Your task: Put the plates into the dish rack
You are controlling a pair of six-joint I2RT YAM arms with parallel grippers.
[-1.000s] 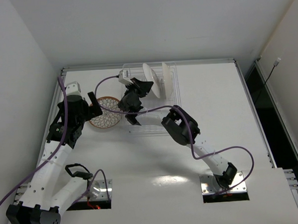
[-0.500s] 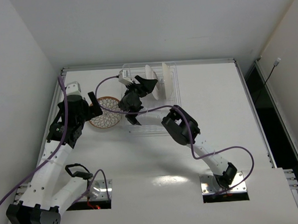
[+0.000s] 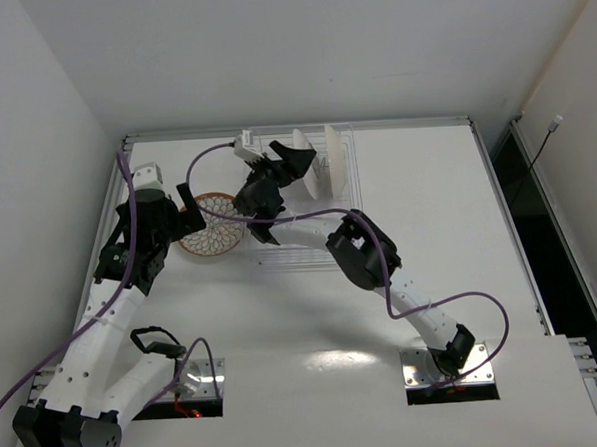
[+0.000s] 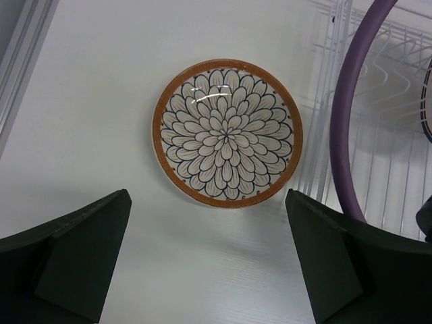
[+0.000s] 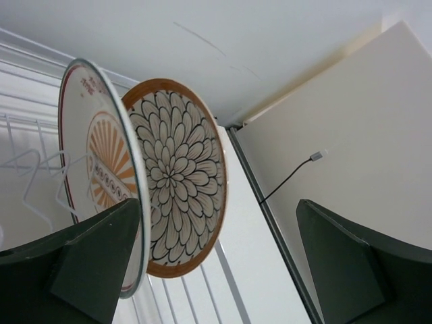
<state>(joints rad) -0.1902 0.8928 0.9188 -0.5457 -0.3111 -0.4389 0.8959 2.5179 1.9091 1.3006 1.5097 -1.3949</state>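
— Where are the plates?
— Two stand on edge in the dish rack [image 3: 325, 244]: the sunburst plate [image 5: 101, 169] and, close beside it, a petal plate [image 5: 179, 175]. My right pincer [image 5: 216, 263] is spread wide at them, holding nothing.
— And the other?
— The second petal plate [image 4: 227, 133] lies flat on the table [image 4: 101, 101], just left of the rack. My left pincer [image 4: 209, 263] hangs over it with its jaws apart too.

White tabletop [image 4: 101, 101]. The lone plate [image 4: 227, 133] shows dark-outlined white petals inside an orange-brown rim. The petal plate [image 5: 179, 179] matches it; the sunburst plate [image 5: 101, 162] has orange rays and a dark rim.
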